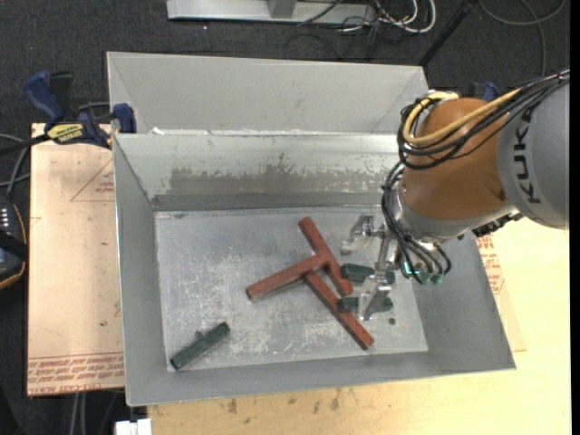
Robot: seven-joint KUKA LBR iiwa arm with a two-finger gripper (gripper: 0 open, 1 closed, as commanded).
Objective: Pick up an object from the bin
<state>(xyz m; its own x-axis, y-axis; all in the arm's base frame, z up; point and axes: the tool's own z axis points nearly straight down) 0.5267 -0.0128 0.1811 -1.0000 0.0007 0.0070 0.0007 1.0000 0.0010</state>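
The hand (367, 270), fingers apart, hangs at the bin's (136, 261) right side over the red stick cross (316, 265), w/ its long stick running far-left to near-right under the hand.

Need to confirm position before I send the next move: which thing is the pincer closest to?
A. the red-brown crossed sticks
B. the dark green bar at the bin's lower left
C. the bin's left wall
A: the pincer is at the right side of the crossed sticks, while the green bar lies well away at the lower left.
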